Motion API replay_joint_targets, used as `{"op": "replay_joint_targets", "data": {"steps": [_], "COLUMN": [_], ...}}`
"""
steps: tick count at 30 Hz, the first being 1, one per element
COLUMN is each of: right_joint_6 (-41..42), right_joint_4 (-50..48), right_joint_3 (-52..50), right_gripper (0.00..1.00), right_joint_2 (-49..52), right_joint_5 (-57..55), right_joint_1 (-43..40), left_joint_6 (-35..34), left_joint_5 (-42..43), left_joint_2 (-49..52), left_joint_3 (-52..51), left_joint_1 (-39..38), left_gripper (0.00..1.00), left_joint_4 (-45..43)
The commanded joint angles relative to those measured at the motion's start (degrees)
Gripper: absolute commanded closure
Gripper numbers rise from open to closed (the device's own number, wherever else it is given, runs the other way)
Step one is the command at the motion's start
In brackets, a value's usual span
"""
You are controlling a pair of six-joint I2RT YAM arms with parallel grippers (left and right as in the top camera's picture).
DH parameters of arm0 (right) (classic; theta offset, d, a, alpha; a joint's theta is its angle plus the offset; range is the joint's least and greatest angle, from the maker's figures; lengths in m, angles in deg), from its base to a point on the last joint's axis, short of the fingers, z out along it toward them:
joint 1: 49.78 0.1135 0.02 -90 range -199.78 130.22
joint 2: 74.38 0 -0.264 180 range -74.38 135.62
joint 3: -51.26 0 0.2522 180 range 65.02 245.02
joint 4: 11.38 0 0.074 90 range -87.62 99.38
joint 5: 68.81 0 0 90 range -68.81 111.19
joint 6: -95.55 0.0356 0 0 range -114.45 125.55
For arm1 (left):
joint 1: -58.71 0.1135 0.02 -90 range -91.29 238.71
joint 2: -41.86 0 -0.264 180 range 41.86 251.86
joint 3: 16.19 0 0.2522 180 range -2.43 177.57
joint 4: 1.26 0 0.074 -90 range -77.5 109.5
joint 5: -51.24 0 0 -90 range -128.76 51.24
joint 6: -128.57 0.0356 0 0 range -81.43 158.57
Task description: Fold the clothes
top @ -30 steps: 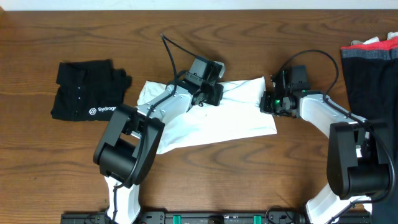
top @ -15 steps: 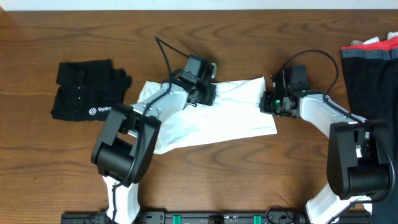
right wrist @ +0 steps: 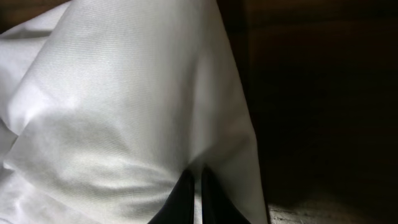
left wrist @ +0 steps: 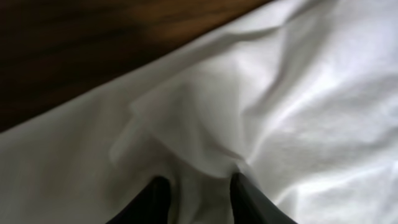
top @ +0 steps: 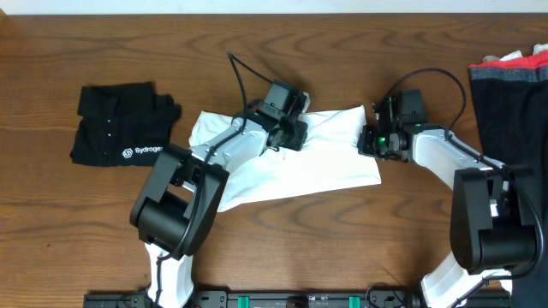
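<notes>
Our left gripper [left wrist: 200, 194] is part open astride a raised ridge of the white T-shirt [top: 318, 168], and the cloth bunched between its two dark fingers [left wrist: 155, 200] draws creases toward them. Our right gripper [right wrist: 196, 194] has its fingers pressed almost together, pinching the shirt's edge, which hangs off them in a smooth drape against the dark wood.

From overhead, the white T-shirt lies spread in the middle of the table [top: 86, 244], partly folded and slanting, with its lower left corner nearest the robot's base. The left gripper [top: 293, 135] sits on the shirt's upper middle part, near the far edge. The right gripper [top: 366, 141] is at the shirt's right edge, just below the upper right corner.

Well to the left of the shirt we see a folded black garment [top: 120, 133] with white lettering, lying flat and apart from it. At the table's right edge lies a pile of dark clothes [top: 507, 98], with a strip of red and white at its top.
</notes>
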State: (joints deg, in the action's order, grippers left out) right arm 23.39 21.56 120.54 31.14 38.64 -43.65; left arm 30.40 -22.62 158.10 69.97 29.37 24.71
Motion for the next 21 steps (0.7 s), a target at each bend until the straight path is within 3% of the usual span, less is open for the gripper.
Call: {"op": "replay_joint_targets", "data": {"steps": [1, 10, 21], "right_joint_6": [0.3, 0.3, 0.3], "right_joint_4": [1.6, 1.6, 1.6], "right_joint_3": [-2.4, -2.4, -2.4], "right_gripper": [0.93, 0.93, 0.92], "right_joint_2": [4.2, 4.2, 4.2], "right_joint_5": [-2.7, -3.6, -4.0], "right_joint_1": [0.7, 0.7, 0.7], "left_joint_6": [-0.3, -5.0, -5.0], "left_joint_5": [-0.5, 4.4, 4.2], "left_joint_2": [-1.4, -3.3, -2.8], "left_joint_3": [0.6, 0.7, 0.6], "left_joint_1": [1.2, 1.3, 1.2], "left_gripper": [0.64, 0.62, 0.62], "left_joint_4": [0.1, -4.2, -3.1]}}
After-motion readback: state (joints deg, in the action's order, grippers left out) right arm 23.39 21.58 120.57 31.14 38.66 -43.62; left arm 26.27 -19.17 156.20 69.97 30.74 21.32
